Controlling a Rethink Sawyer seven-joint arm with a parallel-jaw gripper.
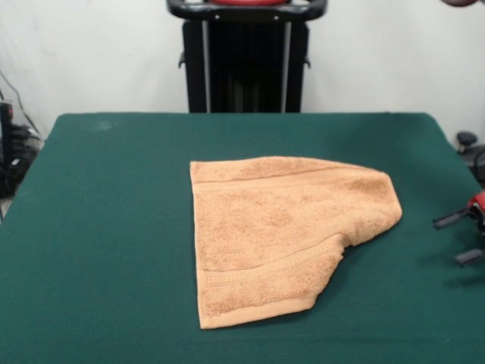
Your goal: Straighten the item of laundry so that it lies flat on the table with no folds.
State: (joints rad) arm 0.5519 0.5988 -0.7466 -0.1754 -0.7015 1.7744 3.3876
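The light orange-tan towel (273, 231) lies on the dark green table (114, 227), a little right of the middle. Its left edge is straight and flat. Its right side is folded, giving a rounded bulge at the far right and a cut-in notch at the near right. A ribbed band runs near its front edge and another near its far edge. My gripper (460, 238) shows at the picture's right edge, low over the table and apart from the towel. Its two black fingers (451, 220) stand apart with nothing between them.
The robot's black pedestal (246, 64) stands behind the table's far edge. A red part of the arm (462, 2) shows at the top right corner. Cables and dark equipment (11, 152) sit off the table's left side.
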